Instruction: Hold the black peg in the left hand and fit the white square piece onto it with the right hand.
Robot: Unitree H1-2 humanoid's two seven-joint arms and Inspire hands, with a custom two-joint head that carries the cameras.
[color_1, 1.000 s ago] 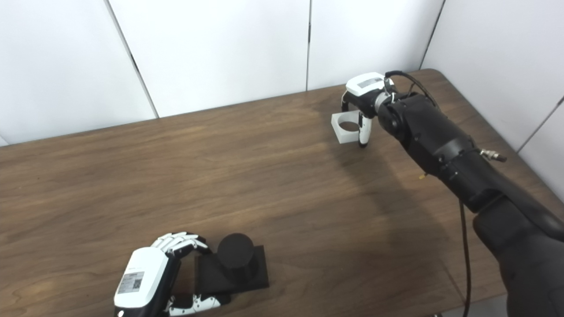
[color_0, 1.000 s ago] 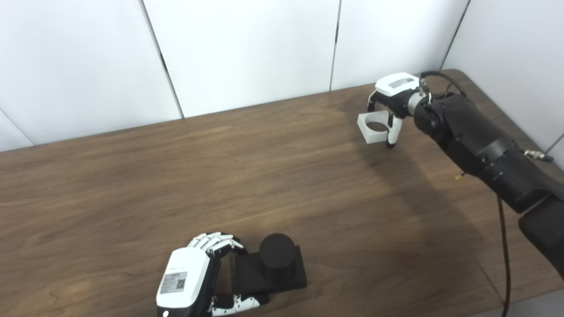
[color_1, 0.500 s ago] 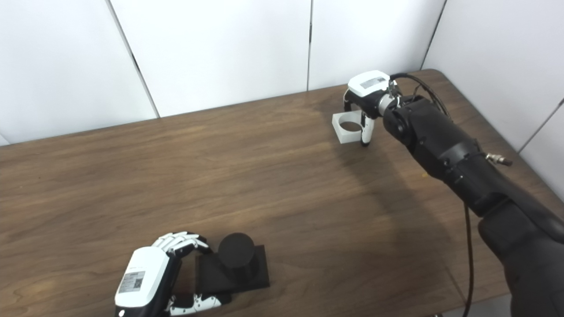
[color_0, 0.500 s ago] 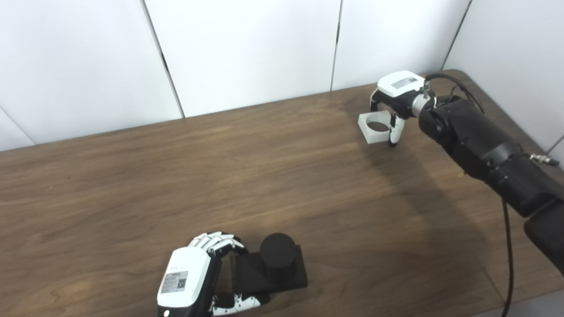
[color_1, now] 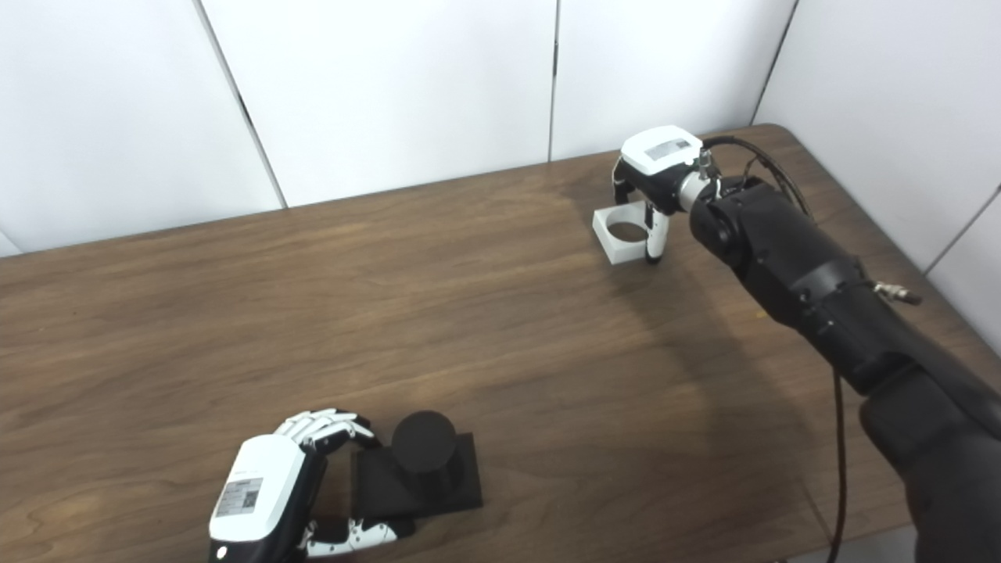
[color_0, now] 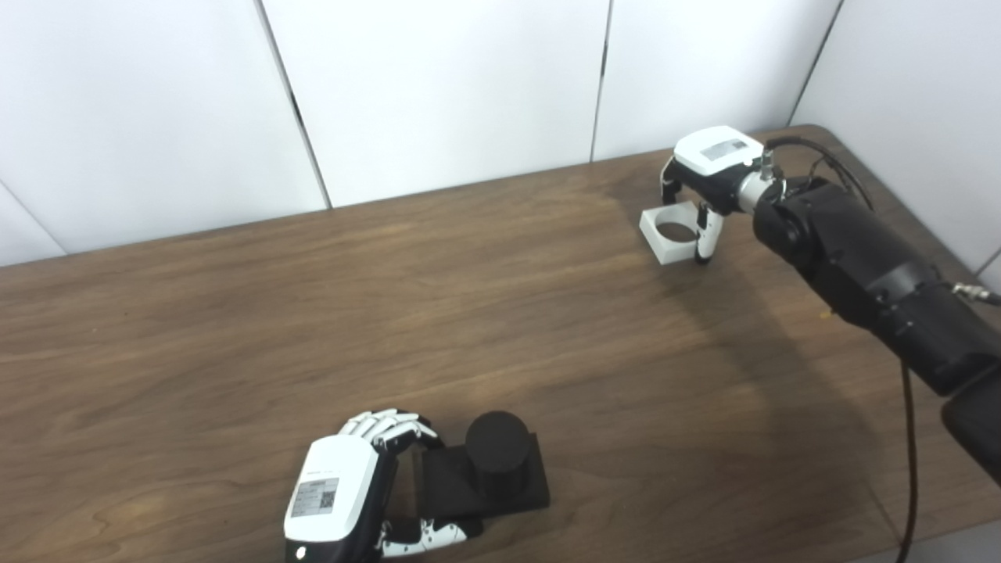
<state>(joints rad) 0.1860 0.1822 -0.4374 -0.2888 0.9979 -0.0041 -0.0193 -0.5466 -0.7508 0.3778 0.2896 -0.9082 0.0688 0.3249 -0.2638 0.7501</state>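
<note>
I see the peg [color_0: 496, 461] on the table [color_0: 391, 313] at lower centre, my left hand [color_0: 344, 500] just left of it; the square piece [color_0: 669, 233] sits upper right, under my right hand [color_0: 708, 168].

— Where are my two cameras looking from?

— Both sit on the head, side by side, tilted down over the table [color_0: 235, 313] toward the white wall panels [color_0: 438, 86] behind it.

— How close am I?

— Near at the bottom edge, where both arms come in; the far table edge is well off.

— What do they share?

— Nearly everything (the right eye simply sits a little to the side, so the black peg [color_1: 423, 443] and white square piece [color_1: 623, 232] land further left in its picture).
</note>
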